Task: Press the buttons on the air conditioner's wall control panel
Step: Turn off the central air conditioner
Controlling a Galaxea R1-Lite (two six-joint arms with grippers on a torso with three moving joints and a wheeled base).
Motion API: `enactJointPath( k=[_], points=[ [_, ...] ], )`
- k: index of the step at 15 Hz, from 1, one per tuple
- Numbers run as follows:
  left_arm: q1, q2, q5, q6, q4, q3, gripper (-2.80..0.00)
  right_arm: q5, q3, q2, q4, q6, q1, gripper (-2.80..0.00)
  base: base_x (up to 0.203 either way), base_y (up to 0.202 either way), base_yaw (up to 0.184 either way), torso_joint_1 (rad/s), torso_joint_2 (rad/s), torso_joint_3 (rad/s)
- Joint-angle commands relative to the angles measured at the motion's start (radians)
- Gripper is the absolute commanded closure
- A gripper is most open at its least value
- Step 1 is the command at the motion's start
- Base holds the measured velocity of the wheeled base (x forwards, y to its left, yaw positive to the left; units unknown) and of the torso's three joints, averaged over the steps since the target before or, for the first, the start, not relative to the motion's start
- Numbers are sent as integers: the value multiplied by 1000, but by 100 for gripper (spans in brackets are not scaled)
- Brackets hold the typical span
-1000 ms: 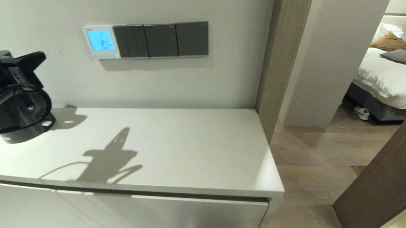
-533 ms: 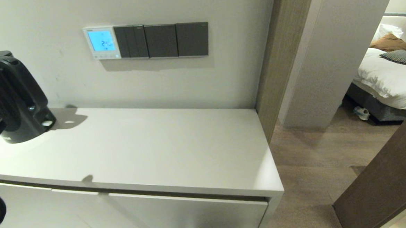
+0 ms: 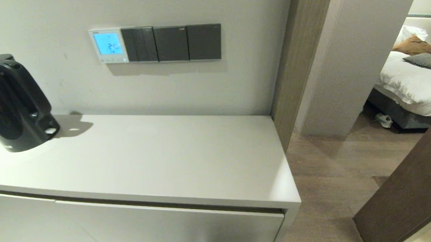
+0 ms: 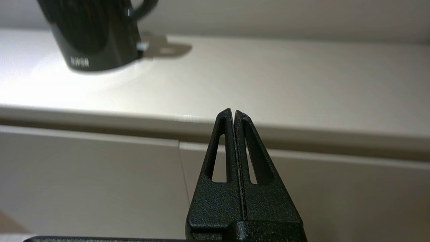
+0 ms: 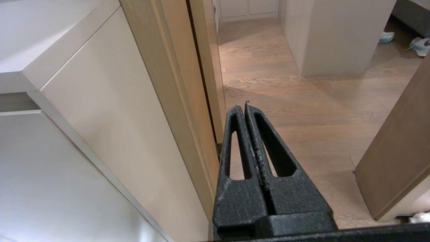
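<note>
The air conditioner's wall control panel (image 3: 108,45) is a small white square on the wall above the cabinet, its screen glowing blue with digits. The buttons (image 3: 113,59) form a tiny row along its bottom strip. Neither gripper shows in the head view. My left gripper (image 4: 233,111) is shut and empty, low in front of the cabinet's front edge, far below the panel. My right gripper (image 5: 242,107) is shut and empty, down beside the cabinet's right end over the wooden floor.
Three dark grey switch plates (image 3: 171,43) sit right of the panel. A black kettle (image 3: 10,103) stands at the cabinet top's (image 3: 158,157) left end; it also shows in the left wrist view (image 4: 95,32). A wooden door frame (image 3: 295,57) and an open door (image 3: 414,184) are at the right.
My left arm has dropped down and out of the head view; a second ago it was raised at the left in front of the kettle. Its shadow has left the cabinet top.
</note>
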Motion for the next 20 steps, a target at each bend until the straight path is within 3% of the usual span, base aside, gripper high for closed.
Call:
enactJointPath(
  k=[1,3,7,12,17,19,20],
  points=[
    [0,-134,0,6,105,49,0,0,2,1,0,0,0,0,0,0,0,0,0,0],
    [-5,-145,-7,25,97,99,0,0,2,1,0,0,0,0,0,0,0,0,0,0],
    [-94,-191,-4,31,105,156,0,0,2,1,0,0,0,0,0,0,0,0,0,0],
    [-93,-254,-4,49,157,182,0,0,2,1,0,0,0,0,0,0,0,0,0,0],
    [-90,-422,13,49,381,124,0,0,2,1,0,0,0,0,0,0,0,0,0,0],
    [-90,-422,36,50,379,125,0,0,2,1,0,0,0,0,0,0,0,0,0,0],
    [-89,-421,84,61,379,136,0,0,2,1,0,0,0,0,0,0,0,0,0,0]
  ],
)
